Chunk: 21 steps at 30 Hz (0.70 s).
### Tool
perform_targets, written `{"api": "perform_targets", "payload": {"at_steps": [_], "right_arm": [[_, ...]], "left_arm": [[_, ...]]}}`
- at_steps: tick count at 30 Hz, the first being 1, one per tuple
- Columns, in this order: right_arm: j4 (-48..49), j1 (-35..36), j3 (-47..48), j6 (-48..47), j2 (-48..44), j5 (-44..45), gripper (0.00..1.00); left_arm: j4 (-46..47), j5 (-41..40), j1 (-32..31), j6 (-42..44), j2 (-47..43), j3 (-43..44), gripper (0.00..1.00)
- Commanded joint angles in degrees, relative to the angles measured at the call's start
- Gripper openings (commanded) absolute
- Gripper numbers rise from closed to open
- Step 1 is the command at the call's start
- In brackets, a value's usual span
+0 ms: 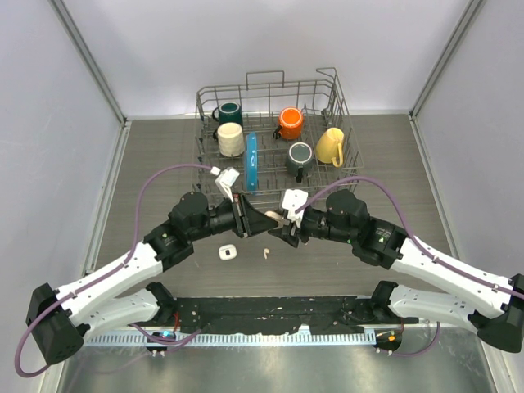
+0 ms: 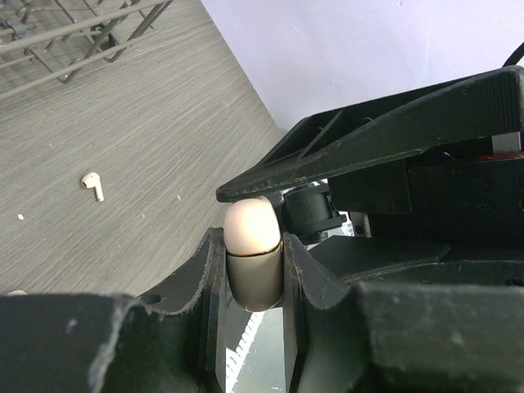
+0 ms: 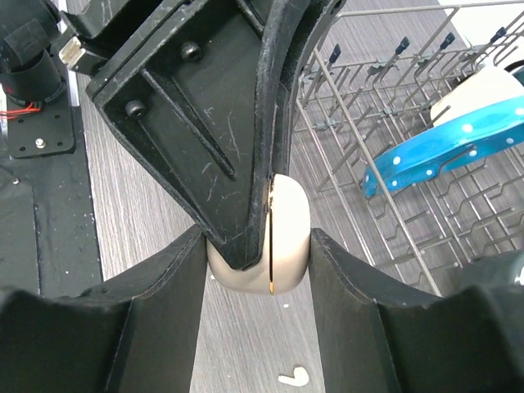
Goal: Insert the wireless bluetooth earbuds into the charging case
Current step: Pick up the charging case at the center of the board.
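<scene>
Well, nearest me, low in the overhead frame, one loose earbud (image 1: pixel 266 253) lies on the grey wood-grain surface (image 1: pixel 147 164). Just left of it sits a small white squarish piece (image 1: pixel 227 253) that I cannot identify.

Just above them, at frame centre, both arms meet on the charging case (image 2: pixel 254 262). The left claw (image 2: pixel 254 240) is closed tight on its body. The right claw (image 3: pixel 258 237) is opening around its rounded sides, so the case hangs clear of the surface, gripped by the left claw alone. Its lid looks shut, with a thin gold seam running round it.

I'd judge the case light, hard and glossy, a smooth pebble that could squirt out of a pinch. Holds below the seam seem safest, leaving the lid free. The earbud looks lighter again, tiny and slick; I'd take it across the bulb head with the stem free.

The surface seems matte, with fair grip, though room between the claws is tight. Farther back, at upper centre, a wire dish rack (image 1: pixel 270 86) holds mugs (image 1: pixel 290 123) and a blue utensil (image 1: pixel 251 161), well apart from the work. Pale walls (image 1: pixel 246 49) close in the sides.
</scene>
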Motion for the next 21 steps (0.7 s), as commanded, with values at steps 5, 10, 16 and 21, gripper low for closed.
{"api": "perform_targets", "payload": {"at_steps": [5, 10, 16, 21], "right_arm": [[4.7, 0.3, 4.1, 22.5, -0.3, 9.5, 0.93], [-4.3, 0.0, 9.9, 39.5, -0.2, 23.4, 0.93], [-4.7, -0.4, 9.0, 66.7, -0.1, 20.2, 0.93], [1.6, -0.4, 5.5, 81.9, 1.0, 11.3, 0.93]], "left_arm": [[3.8, -9.2, -0.5, 9.6, -9.0, -4.8, 0.00], [8.2, -21.9, -0.5, 19.0, -18.1, -11.7, 0.00], [19.3, -21.2, -0.4, 29.2, -21.8, -18.1, 0.00], [29.0, -13.6, -0.5, 33.5, -19.4, -20.8, 0.00]]}}
